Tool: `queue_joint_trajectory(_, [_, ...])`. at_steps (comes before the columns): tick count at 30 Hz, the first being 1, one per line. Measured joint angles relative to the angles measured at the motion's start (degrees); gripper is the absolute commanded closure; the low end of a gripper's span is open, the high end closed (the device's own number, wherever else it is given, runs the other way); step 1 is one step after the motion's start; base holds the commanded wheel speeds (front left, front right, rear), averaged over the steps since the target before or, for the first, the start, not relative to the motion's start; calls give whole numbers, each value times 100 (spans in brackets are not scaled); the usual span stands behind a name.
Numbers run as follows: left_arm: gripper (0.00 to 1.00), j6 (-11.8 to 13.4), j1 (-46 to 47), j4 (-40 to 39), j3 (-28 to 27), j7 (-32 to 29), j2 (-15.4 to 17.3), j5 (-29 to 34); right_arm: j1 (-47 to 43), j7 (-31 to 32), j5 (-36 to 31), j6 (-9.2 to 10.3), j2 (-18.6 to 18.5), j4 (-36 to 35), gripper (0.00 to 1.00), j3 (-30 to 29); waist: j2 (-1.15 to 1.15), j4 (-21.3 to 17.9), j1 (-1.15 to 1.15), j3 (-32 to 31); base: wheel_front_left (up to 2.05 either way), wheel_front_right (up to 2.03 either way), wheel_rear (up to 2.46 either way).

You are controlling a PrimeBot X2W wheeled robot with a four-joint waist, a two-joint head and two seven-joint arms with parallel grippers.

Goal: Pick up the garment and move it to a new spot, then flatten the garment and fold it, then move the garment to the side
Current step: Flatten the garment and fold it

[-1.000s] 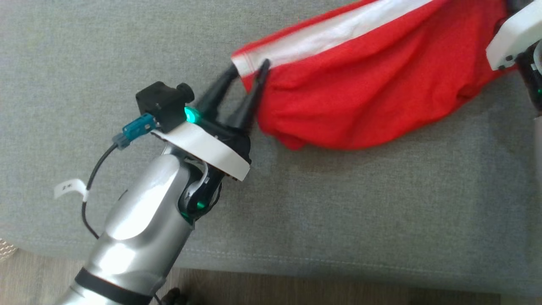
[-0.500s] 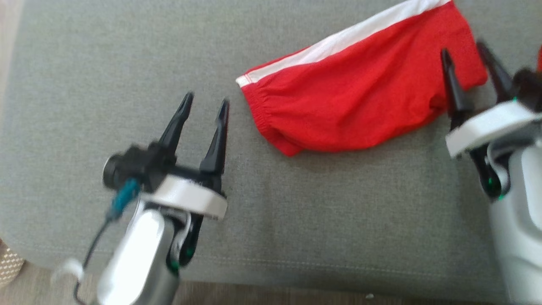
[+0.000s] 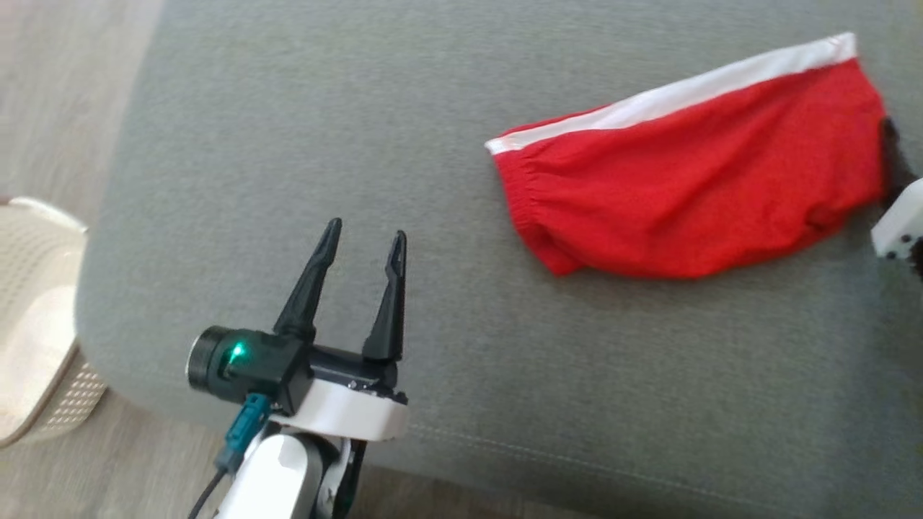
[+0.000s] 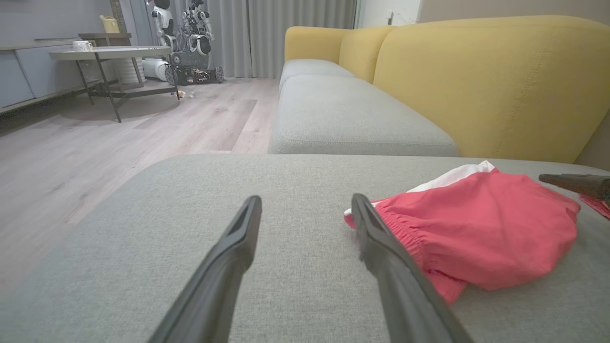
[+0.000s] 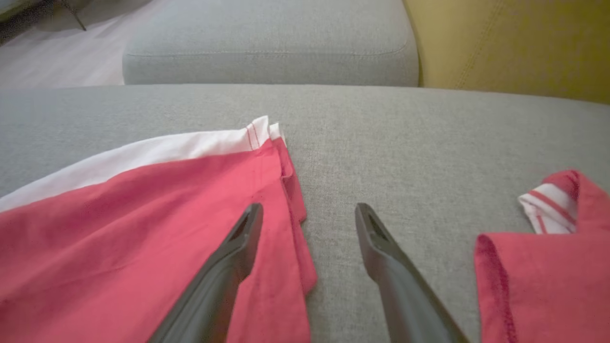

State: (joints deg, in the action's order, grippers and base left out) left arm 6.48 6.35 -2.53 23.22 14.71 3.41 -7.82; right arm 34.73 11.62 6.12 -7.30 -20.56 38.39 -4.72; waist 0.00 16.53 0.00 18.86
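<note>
The garment (image 3: 692,187) is red with a white band along its far edge, and it lies loose on the grey cushion (image 3: 360,130). My left gripper (image 3: 364,234) is open and empty, well to the left of the garment and nearer the cushion's front edge. In the left wrist view the garment (image 4: 481,233) lies just right of my open left gripper (image 4: 306,202). My right gripper (image 5: 309,209) is open at the garment's right end (image 5: 143,214), its left finger over the cloth edge and nothing held. In the head view its dark finger (image 3: 890,144) shows at the right edge.
A pale woven basket (image 3: 29,324) stands on the wood floor left of the cushion. A yellow sofa back (image 4: 476,81) rises behind. Another red-and-white fold of cloth (image 5: 548,247) lies right of my right gripper. A table (image 4: 109,52) stands far off.
Both grippers have opened and let go of the garment, which now lies on the cushion. The left gripper has pulled back left and toward the front edge. The head view has also shifted.
</note>
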Motion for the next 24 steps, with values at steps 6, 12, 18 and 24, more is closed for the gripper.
queue_joint_trajectory(6, [0,-99,-3,-9,35,0,-21,-55,367,625,-253,0,30,691,0,-441,0,248,0,70,0,0,0])
queue_joint_trajectory(12, [0,-99,-2,-87,14,1,-36,-58,620,794,-222,1,163,825,100,-396,0,231,0,139,0,0,0])
queue_joint_trajectory(18, [0,-146,-3,-53,-18,0,-42,-31,633,430,81,1,298,798,100,-221,0,-14,0,124,0,0,0])
queue_joint_trajectory(24, [0,-175,-43,-22,-215,0,-44,26,412,174,130,1,376,383,100,-27,0,-431,0,-11,0,0,0])
